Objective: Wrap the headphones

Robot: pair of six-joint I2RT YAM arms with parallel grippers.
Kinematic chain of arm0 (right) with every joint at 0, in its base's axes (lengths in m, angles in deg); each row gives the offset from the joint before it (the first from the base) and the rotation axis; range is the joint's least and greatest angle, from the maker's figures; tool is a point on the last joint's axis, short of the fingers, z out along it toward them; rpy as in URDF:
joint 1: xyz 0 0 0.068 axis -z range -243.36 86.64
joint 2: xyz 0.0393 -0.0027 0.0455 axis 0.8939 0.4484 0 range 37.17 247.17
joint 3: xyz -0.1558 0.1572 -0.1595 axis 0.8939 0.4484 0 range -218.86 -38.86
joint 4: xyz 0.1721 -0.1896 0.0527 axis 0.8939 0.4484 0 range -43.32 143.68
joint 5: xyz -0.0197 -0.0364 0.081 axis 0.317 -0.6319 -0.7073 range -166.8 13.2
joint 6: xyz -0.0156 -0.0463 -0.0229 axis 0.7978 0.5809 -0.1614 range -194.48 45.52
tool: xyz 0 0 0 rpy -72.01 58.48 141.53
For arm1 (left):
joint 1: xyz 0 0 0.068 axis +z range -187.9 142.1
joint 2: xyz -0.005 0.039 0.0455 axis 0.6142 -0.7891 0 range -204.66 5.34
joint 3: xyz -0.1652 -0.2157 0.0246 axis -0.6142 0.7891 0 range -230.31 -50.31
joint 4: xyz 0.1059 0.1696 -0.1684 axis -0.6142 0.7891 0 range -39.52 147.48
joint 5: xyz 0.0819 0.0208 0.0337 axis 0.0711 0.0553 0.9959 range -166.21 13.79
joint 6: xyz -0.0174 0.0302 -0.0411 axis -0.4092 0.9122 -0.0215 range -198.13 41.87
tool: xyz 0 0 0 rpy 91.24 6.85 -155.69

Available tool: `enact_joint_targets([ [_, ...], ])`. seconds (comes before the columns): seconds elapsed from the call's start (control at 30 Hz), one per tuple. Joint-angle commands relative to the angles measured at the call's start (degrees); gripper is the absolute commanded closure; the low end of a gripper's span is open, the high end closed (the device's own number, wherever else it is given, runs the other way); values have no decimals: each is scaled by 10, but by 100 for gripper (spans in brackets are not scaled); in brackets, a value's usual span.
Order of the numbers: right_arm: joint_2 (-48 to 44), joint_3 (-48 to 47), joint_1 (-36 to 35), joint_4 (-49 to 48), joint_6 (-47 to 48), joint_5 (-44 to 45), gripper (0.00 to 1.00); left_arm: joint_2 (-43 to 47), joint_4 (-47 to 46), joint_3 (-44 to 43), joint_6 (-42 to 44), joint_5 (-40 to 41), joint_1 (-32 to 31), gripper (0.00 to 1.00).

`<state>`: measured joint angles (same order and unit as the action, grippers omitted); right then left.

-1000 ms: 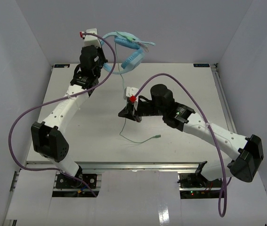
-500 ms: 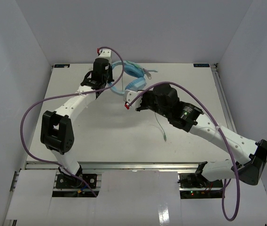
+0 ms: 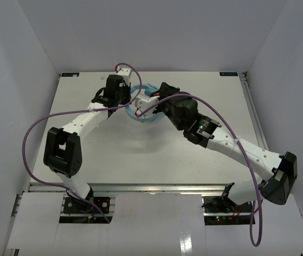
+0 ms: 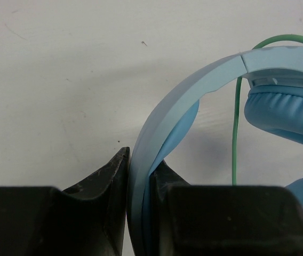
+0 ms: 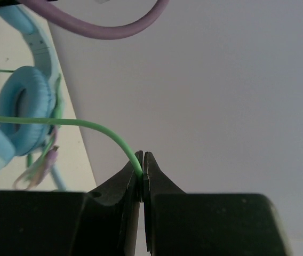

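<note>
The light blue headphones (image 3: 142, 104) are held up above the back middle of the table, mostly hidden between the two arms. My left gripper (image 4: 139, 176) is shut on the headband (image 4: 183, 96), which runs up to an earcup (image 4: 285, 112). The thin green cable (image 4: 235, 133) hangs beside the band. My right gripper (image 5: 142, 165) is shut on the green cable (image 5: 87, 125), which arcs left to the padded earcup (image 5: 23, 106). In the top view the left gripper (image 3: 120, 101) sits left of the headphones and the right gripper (image 3: 154, 97) right of them.
The white table (image 3: 141, 154) is walled by white panels at the left, back and right. Purple arm cables (image 3: 34, 133) loop over the table and past the right arm. A purple cable (image 5: 103, 26) crosses the top of the right wrist view.
</note>
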<state>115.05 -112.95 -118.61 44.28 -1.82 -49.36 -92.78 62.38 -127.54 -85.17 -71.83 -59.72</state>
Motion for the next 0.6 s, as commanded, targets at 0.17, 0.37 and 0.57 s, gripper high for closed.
enact_joint_targets([
  [0.17, 8, 6, 21, -175, 76, 42, 90, 120, -16, 72, 45, -126, 3, 100],
  [0.37, 6, -3, 41, -183, 56, 42, 90, 132, -1, 71, 44, -92, 4, 100],
  [0.57, -1, -15, 71, -183, 31, 28, 88, 136, 8, 63, 66, -107, 4, 100],
])
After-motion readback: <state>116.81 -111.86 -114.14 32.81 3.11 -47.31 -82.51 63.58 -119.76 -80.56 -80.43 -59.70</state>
